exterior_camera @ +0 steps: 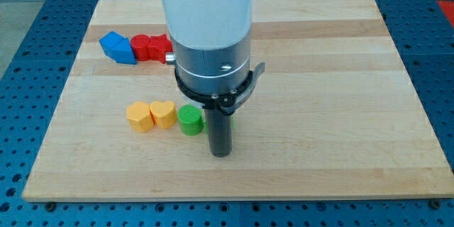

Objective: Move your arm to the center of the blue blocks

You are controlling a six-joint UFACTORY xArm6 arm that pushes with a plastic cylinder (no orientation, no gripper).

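A blue block [118,47], a wedge-like shape, lies at the view's upper left on the wooden board [333,78]. A second blue block shows, touching the first. My tip [222,153] rests on the board at the view's lower middle, far below and right of the blue blocks. It stands just right of a green round block [190,120]. A sliver of a second green block [232,122] shows just behind the rod's right side.
Two red blocks [152,46] sit touching right of the blue blocks. A yellow-orange block [139,116] and a yellow heart-shaped block [163,114] lie in a row left of the green round block. The arm's white body [206,14] hides the board's upper middle.
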